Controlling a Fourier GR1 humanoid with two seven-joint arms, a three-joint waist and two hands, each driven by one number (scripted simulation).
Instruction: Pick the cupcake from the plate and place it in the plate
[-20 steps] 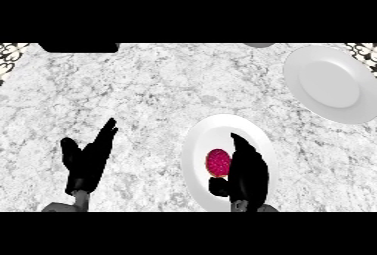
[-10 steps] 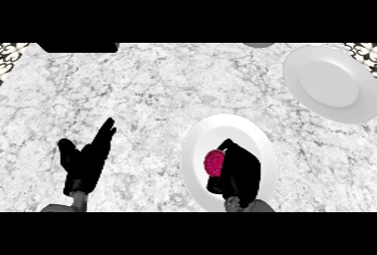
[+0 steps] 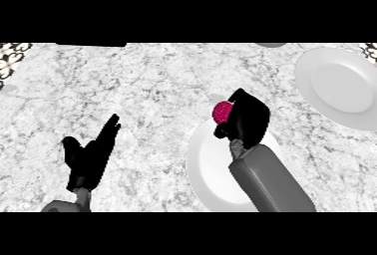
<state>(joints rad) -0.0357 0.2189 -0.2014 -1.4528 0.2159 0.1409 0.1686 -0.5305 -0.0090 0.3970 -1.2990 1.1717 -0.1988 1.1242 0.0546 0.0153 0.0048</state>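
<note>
A pink cupcake [image 3: 221,112] shows at the left side of my right hand [image 3: 247,122], whose fingers and thumb curl round it. Hand and cupcake hang over the far rim of the near white plate [image 3: 210,172], which lies at the lower middle right of the counter. A second white plate [image 3: 340,87] lies at the far right. My left hand [image 3: 90,157] rests open at the lower left, fingers pointing up and slightly to the right.
The counter top is grey-white marble. A dark object [image 3: 92,44] sits at the far edge on the left and a small grey round thing [image 3: 271,44] at the far edge right of centre. Patterned trim [image 3: 13,50] shows in the top corners.
My right hand closed on the cupcake, lifted it off the near plate's middle and carried it away toward the far rim. The left hand stayed where it was.
</note>
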